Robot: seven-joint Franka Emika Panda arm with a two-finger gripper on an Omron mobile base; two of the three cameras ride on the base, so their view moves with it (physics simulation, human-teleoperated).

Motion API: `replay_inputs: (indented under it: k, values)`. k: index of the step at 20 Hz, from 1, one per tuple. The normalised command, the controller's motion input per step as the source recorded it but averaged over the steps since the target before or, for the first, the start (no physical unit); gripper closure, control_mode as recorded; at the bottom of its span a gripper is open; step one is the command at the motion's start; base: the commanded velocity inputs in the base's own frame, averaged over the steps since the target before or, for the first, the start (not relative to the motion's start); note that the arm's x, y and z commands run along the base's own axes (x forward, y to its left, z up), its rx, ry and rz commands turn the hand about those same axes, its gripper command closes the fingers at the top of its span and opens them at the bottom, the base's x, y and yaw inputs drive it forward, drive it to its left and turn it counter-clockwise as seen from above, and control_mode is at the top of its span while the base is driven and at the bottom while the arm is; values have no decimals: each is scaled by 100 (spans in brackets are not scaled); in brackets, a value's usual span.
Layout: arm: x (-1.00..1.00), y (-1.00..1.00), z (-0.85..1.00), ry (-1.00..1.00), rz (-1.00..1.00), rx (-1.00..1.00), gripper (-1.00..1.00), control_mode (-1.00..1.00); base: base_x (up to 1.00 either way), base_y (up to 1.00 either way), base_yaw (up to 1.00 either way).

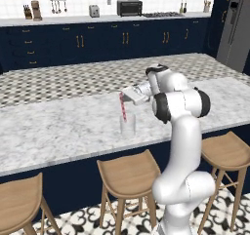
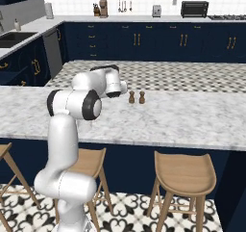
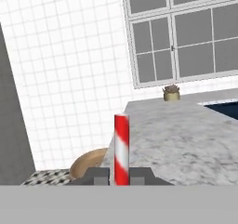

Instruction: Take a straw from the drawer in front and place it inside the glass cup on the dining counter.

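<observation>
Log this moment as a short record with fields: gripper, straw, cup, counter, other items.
gripper: the gripper, shut on the straw, above the cup
straw: the straw, red-and-white, near upright, lower end down in the glass cup
cup: the glass cup, clear, upright on the dining counter
counter: the dining counter, speckled marble, stools along its near side
other items: two brown shakers standing side by side on the counter
task stage: straw not yet released

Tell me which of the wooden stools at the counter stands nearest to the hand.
In the left base view, the middle stool: it stands just below the glass cup, where the hand holds the straw. The other two stand off to either side.
</observation>
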Motion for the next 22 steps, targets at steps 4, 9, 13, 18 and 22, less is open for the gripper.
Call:
replay_inputs:
  k: [4,9,13,18,22]
  values:
    - [8,6,-32,0,11,0,100,-100,0,0,0]
    - [-20,0,-16,0,9,0,100,-100,0,0,0]
    - [-21,0,-20,0,8,0,100,-100,0,0,0]
    - [-6,0,-33,0,7,0,-100,-100,0,0,0]
    - [0,0,-11,-1,6,0,-100,-100,0,0,0]
